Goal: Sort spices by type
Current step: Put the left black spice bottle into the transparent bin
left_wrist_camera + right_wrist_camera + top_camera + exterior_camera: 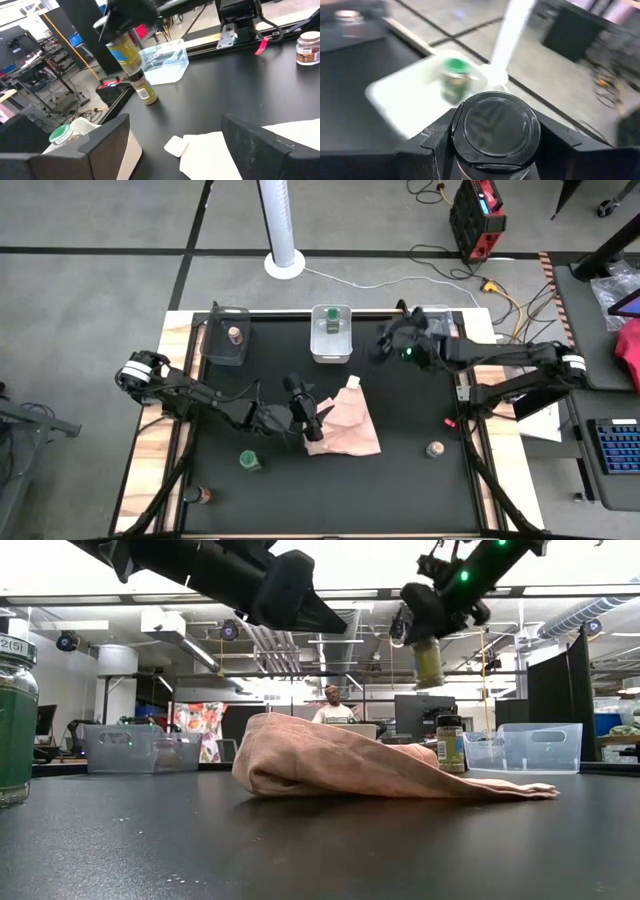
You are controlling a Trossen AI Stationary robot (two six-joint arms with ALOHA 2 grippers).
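Hanging upright (lid up): black-lidded jar (495,131)

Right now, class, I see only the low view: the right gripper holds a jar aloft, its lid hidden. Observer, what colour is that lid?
Observer: Black. The right wrist view shows the right gripper shut on a black-lidded jar.
Operator: What is in the clear bin beside it?
Observer: From above, the middle bin holds one green-lidded jar.
Operator: And the left gripper?
Observer: Open and empty, the left gripper hangs over the pink cloth.
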